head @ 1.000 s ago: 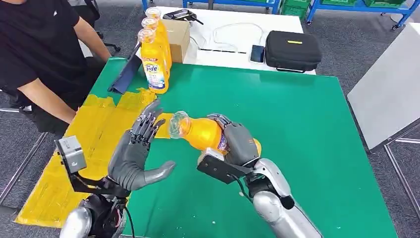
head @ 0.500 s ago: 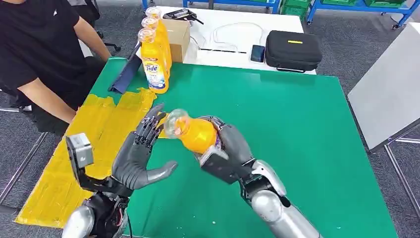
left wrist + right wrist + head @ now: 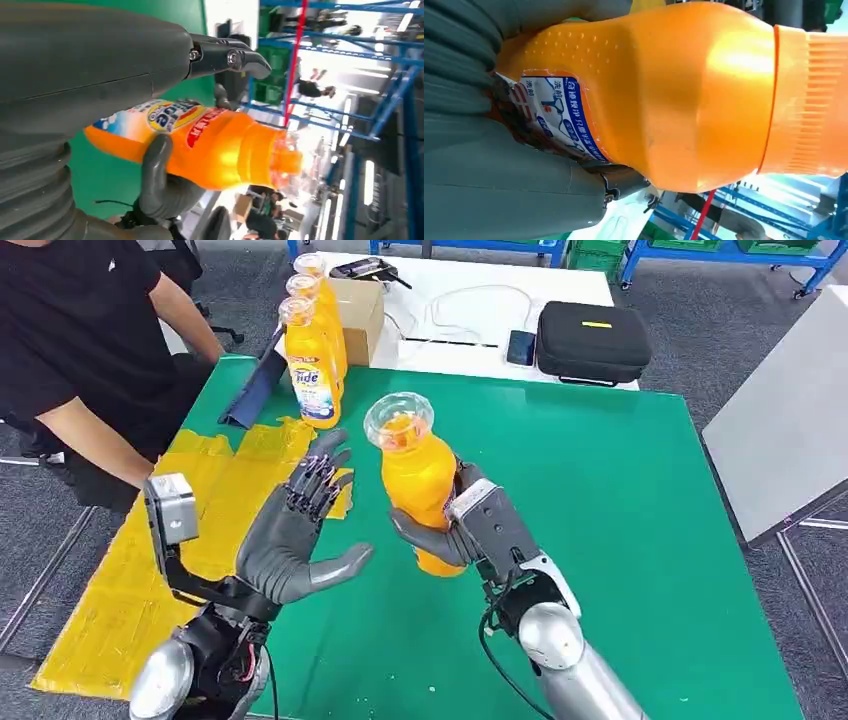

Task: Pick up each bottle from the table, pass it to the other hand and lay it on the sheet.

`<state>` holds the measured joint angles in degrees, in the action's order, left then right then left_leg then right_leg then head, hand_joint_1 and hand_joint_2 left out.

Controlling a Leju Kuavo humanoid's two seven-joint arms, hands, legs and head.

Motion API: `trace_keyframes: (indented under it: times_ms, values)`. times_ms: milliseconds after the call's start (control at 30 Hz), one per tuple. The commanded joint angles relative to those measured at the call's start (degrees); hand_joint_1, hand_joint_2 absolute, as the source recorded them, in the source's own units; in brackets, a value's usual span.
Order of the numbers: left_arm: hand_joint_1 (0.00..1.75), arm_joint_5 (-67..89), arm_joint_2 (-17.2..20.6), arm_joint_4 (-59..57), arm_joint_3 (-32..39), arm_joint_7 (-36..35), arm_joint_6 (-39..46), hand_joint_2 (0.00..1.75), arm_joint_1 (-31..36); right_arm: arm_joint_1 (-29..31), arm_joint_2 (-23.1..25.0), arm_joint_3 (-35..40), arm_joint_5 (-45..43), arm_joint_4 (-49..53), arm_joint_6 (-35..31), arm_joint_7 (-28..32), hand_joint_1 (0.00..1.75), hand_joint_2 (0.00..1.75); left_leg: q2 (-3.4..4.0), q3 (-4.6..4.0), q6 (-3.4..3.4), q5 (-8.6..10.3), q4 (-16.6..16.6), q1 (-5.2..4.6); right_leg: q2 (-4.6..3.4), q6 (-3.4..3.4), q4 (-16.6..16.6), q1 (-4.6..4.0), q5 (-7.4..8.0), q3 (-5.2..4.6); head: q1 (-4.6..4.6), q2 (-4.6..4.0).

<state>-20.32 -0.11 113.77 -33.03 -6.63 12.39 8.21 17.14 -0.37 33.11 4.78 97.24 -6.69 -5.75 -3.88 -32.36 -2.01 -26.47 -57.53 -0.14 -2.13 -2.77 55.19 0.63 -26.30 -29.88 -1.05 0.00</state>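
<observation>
My right hand (image 3: 470,530) grips an orange bottle (image 3: 415,475) with a clear cap, held almost upright above the green table (image 3: 600,500). In the left wrist view the same bottle (image 3: 210,145) lies just beyond my palm; the right wrist view gives a close look at the bottle (image 3: 674,95) and its label. My left hand (image 3: 295,540) is open beside the bottle, palm toward it, fingers spread, a small gap between them. The yellow sheet (image 3: 170,530) lies on the table's left side. Three more orange bottles (image 3: 312,360) stand in a row at the table's far left corner.
A person in black (image 3: 90,350) sits at the table's left edge, forearm near the sheet. A dark flat object (image 3: 255,390) leans at the far left edge. Behind, a white table holds a cardboard box (image 3: 360,315), a black case (image 3: 590,340) and cables.
My right hand has swung the bottle from lying tilted with its cap toward the left hand to nearly upright, and lifted it. The left hand rose slightly and stays open.
</observation>
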Motion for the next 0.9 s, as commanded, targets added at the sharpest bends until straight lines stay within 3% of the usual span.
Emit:
trace_keyframes:
  times_ms: [33, 267, 400, 533, 700, 833, 900]
  values:
    - [0.00, 4.59, 1.43, -0.76, -2.24, 1.75, 1.91, 1.75, 2.40, 4.02, -0.95, 2.66, 2.04, -2.40, -0.16, -1.21, 1.75, 1.75, 0.41, 0.15, 0.15, 0.01, 0.03, 0.01, 0.12, 0.12, -0.02, -0.05, 0.02, 0.13, 0.00, 0.00]
    - [0.00, 2.00, 1.86, -1.54, -4.48, 4.32, 1.93, 1.75, 4.56, 9.72, -1.69, 9.66, 3.78, -9.44, 0.53, -0.30, 1.75, 1.75, 0.28, 0.07, 0.08, 0.01, 0.01, 0.00, 0.00, 0.06, 0.02, -0.02, 0.02, 0.04, 0.00, 0.00]
    - [0.00, 5.14, 1.63, -6.09, -3.31, 8.11, 1.86, 1.75, 3.42, 9.40, -1.03, 9.93, 4.52, -13.91, -1.24, 2.22, 1.75, 1.75, 0.30, 0.13, 0.08, 0.02, 0.05, 0.02, 0.00, 0.07, -0.04, -0.05, 0.04, 0.12, 0.00, 0.00]
    - [0.00, 5.17, 1.54, -5.95, -3.22, 8.13, 1.80, 1.75, 3.39, 9.49, -1.28, 10.07, 4.68, -13.53, -1.06, 2.28, 1.75, 1.75, 0.33, 0.15, 0.12, 0.03, 0.04, 0.01, 0.13, 0.10, -0.03, -0.05, 0.01, 0.14, 0.02, 0.00]
    - [0.00, 3.18, 2.13, 1.49, -6.76, 1.54, 4.46, 1.75, 5.94, 14.28, -2.74, 17.80, 6.30, -11.51, 0.78, -3.00, 1.75, 1.75, 0.43, 0.02, 0.13, -0.02, -0.09, 0.00, 0.06, 0.10, 0.13, -0.03, -0.02, -0.01, 0.00, 0.00]
    - [0.00, 8.13, 2.71, -2.44, -7.10, 5.25, 7.13, 1.75, 7.15, 14.88, -2.11, 18.89, 4.57, -15.22, -1.87, -0.51, 1.75, 1.75, 0.42, 0.03, 0.12, 0.00, -0.06, 0.01, 0.08, 0.11, 0.10, -0.04, -0.01, 0.02, 0.00, 0.00]
    - [0.00, 5.10, 3.08, -0.59, -8.49, 3.84, 7.73, 1.75, 8.67, 16.70, -2.37, 20.86, 3.25, -14.35, -1.40, -1.68, 1.75, 1.75, 0.35, 0.13, 0.12, 0.04, 0.02, 0.01, 0.14, 0.12, 0.01, -0.05, 0.01, 0.13, 0.02, 0.00]
